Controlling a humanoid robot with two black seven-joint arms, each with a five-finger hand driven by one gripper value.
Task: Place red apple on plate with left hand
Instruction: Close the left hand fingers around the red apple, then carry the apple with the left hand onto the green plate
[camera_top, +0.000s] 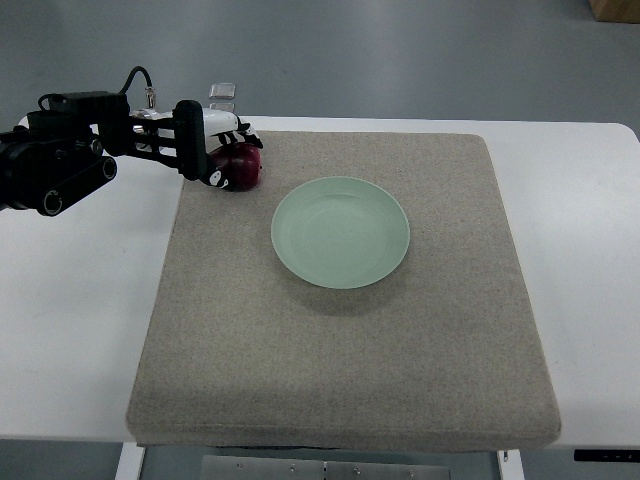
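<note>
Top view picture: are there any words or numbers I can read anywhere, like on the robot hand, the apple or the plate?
No readable text anywhere in this view.
Left hand: black and white parts, no letters or numbers legible.
Red apple: no sticker visible.
Green plate: plain, no print.
Grey mat and white table: no markings.
Brown box at the top right corner: too little shows to tell.

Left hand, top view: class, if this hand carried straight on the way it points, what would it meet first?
The left hand points right, curled around the dark red apple. Beyond it, probably the pale green round plate, though height is unclear.
</note>
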